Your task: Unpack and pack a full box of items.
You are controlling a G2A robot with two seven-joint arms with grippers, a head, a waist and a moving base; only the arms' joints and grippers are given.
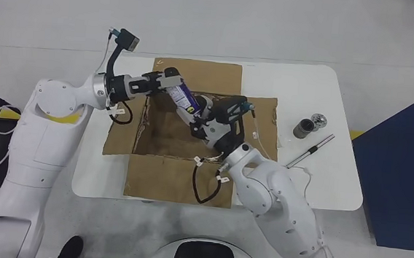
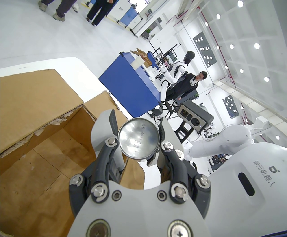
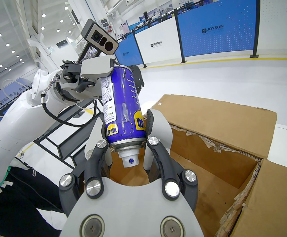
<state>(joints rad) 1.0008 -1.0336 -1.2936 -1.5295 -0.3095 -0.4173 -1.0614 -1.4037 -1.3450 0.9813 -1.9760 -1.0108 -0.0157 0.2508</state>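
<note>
Left pincer [image 2: 137, 125] and right pincer [image 3: 126, 125] are on the same can, both clamped.

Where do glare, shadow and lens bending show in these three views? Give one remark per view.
Left wrist view: ceiling lights glare off the shiny base of the can, gripped in the left hand. Right wrist view: the lens makes the barriers lean and the yellow floor line bow. Top view: the inside of the box is darker than its flaps.
</note>
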